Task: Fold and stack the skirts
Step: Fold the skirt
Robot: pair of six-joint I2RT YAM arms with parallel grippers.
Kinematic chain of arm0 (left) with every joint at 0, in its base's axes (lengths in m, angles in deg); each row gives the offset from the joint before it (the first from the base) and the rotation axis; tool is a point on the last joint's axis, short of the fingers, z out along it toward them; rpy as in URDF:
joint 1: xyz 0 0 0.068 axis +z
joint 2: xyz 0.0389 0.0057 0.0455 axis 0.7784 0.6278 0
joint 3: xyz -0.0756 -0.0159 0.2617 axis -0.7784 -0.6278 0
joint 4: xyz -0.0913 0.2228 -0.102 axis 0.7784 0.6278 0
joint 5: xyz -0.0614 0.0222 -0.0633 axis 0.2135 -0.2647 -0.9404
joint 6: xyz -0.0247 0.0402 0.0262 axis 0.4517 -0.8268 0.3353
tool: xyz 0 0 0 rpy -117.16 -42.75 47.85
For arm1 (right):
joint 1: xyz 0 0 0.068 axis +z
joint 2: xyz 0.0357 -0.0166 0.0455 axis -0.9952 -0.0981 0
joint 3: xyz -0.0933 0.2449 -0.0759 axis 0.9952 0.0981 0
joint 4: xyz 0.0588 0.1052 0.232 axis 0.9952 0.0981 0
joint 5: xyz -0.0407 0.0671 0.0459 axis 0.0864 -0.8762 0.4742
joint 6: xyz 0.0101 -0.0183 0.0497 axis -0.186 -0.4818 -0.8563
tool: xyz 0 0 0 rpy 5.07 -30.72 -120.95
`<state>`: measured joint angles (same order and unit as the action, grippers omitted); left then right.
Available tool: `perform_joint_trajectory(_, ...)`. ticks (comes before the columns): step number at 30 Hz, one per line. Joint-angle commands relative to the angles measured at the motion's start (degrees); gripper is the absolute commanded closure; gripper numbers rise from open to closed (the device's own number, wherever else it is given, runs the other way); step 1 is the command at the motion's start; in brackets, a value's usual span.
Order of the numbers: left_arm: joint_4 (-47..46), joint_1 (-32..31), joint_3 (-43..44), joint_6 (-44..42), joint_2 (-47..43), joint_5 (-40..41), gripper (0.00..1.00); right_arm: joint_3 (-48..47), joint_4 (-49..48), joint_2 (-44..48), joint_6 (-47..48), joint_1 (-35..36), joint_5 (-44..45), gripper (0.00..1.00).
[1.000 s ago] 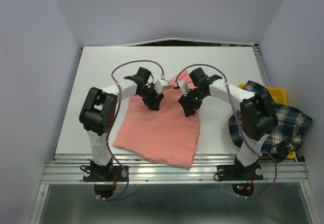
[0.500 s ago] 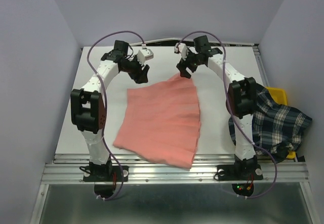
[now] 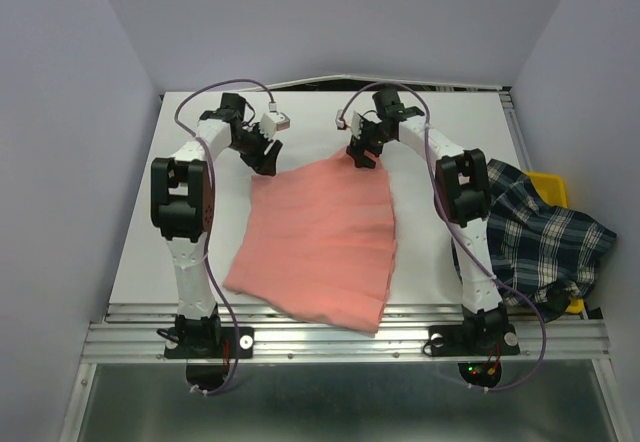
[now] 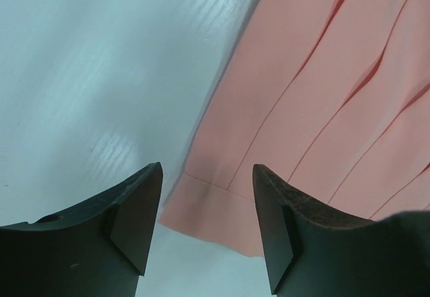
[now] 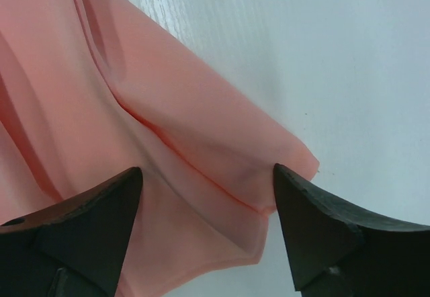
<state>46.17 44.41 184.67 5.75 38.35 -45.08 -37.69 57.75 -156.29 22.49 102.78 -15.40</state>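
Dark navy-green plaid cloth skirt (image 3: pixel 545 247) heaped on yellow plastic bin (image 3: pixel 553 188), nearer than and well right of right pincer (image 3: pixel 360 157). Salmon-pink pleated cloth skirt (image 3: pixel 320 232) lies flat; left pincer (image 3: pixel 266 165) and right pincer both spread, empty, each over one far corner.
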Motion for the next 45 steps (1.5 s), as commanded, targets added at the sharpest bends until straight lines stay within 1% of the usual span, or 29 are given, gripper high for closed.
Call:
perform_joint_trajectory(1,-1.23,-0.16,0.61,-2.05,0.14,3.97,0.32,-0.19,-2.11,-1.82,3.54,0.22,1.15,0.19)
perform_joint_trajectory(2,-1.31,-0.16,1.14,-2.58,1.19,5.28,0.33,0.6,-2.9,-1.91,3.64,0.22,1.42,0.29)
perform_joint_trajectory(3,-0.53,-0.16,1.58,-2.84,1.81,5.56,0.34,0.95,-3.6,-2.18,3.64,0.22,2.46,0.33)
perform_joint_trajectory(5,0.88,-0.16,2.45,-3.63,3.21,5.82,0.36,0.87,-4.66,-2.88,3.55,0.22,3.87,0.38)
perform_joint_trajectory(6,1.67,-0.16,2.81,-4.51,4.26,5.56,0.4,0.43,-5.27,-3.4,3.64,0.22,4.49,0.39)
perform_joint_trajectory(7,2.81,-0.07,2.98,-5.04,4.62,5.3,0.42,-0.7,-5.28,-4.54,3.81,0.22,5.45,0.41)
perform_joint_trajectory(8,2.91,-0.07,2.55,-5.3,4.8,5.29,0.43,-1.58,-5.62,-5.07,3.81,0.22,6.07,0.44)
perform_joint_trajectory(11,2.99,-0.16,2.37,-5.57,5.42,5.99,0.45,-2.73,-5.8,-6.4,4.25,0.22,6.08,0.5)
perform_joint_trajectory(13,2.64,0.02,2.55,-5.31,6.29,6.44,0.54,-3.0,-7.21,-6.75,4.17,0.22,6.43,0.57)
perform_joint_trajectory(14,2.64,0.11,2.81,-5.22,6.56,6.44,0.58,-3.09,-8.08,-6.84,3.9,0.22,6.86,0.61)
perform_joint_trajectory(15,2.47,0.19,3.51,-4.87,7.17,6.52,0.65,-3.17,-10.44,-7.1,3.38,0.22,8.09,0.74)
perform_joint_trajectory(16,2.55,0.28,3.86,-4.78,7.52,6.53,0.69,-3.44,-11.51,-7.36,2.85,0.22,8.79,0.81)
perform_joint_trajectory(17,2.55,0.28,4.39,-4.61,8.05,6.44,0.71,-4.48,-13.87,-8.15,2.24,0.22,9.67,0.96)
perform_joint_trajectory(18,2.47,0.28,5.61,-4.34,8.32,6.44,0.75,-5.19,-15.2,-8.59,1.8,0.22,11.25,0.99)
perform_joint_trajectory(20,2.82,0.46,7.37,-3.47,9.45,5.83,0.8,-8.6,-16.78,-9.82,1.27,0.22,12.57,0.99)
perform_joint_trajectory(21,3.43,0.46,9.56,-3.2,9.81,5.56,0.88,-10.1,-18.01,-11.22,0.57,0.22,13.54,0.99)
perform_joint_trajectory(24,3.79,0.99,12.82,-1.18,11.39,4.68,1.0,-15.89,-21.96,-13.42,-0.23,0.22,14.86,0.99)
perform_joint_trajectory(25,3.35,1.16,14.83,-0.48,11.66,4.68,1.0,-16.96,-23.37,-14.39,-1.1,0.22,15.74,0.99)
perform_joint_trajectory(28,0.38,2.3,16.69,2.77,11.66,4.86,1.0,-19.95,-29.52,-15.45,-1.89,0.22,17.32,0.99)
perform_joint_trajectory(30,-2.79,3.01,16.35,4.88,10.17,5.38,1.0,-20.31,-33.74,-15.28,-2.69,0.22,18.38,0.99)
perform_joint_trajectory(34,-7.1,3.18,14.42,5.06,5.52,6.87,1.0,-19.44,-36.48,-11.59,-4.44,0.22,18.56,0.99)
perform_joint_trajectory(37,-8.86,3.18,12.84,3.93,1.74,7.84,1.0,-16.37,-36.22,-5.97,-4.89,0.22,17.6,0.99)
perform_joint_trajectory(38,-8.87,3.1,12.48,3.49,0.07,8.1,1.0,-14.27,-35.17,-2.56,-4.8,0.22,17.24,0.99)
perform_joint_trajectory(40,-8.26,3.1,11.52,2.34,-1.52,8.19,1.0,-12.41,-33.5,0.53,-4.36,0.22,16.1,0.99)
perform_joint_trajectory(41,-8.17,3.1,10.9,1.03,-3.27,8.19,1.0,-10.58,-31.14,3.5,-3.84,0.22,15.92,0.99)
perform_joint_trajectory(44,-8.17,3.1,7.3,-1.78,-6.0,8.28,1.0,-8.11,-26.3,7.56,-2.0,0.22,15.39,0.99)
perform_joint_trajectory(45,-8.08,3.1,5.12,-2.57,-7.83,8.28,1.0,-6.36,-22.89,10.19,-1.73,0.22,15.39,0.99)
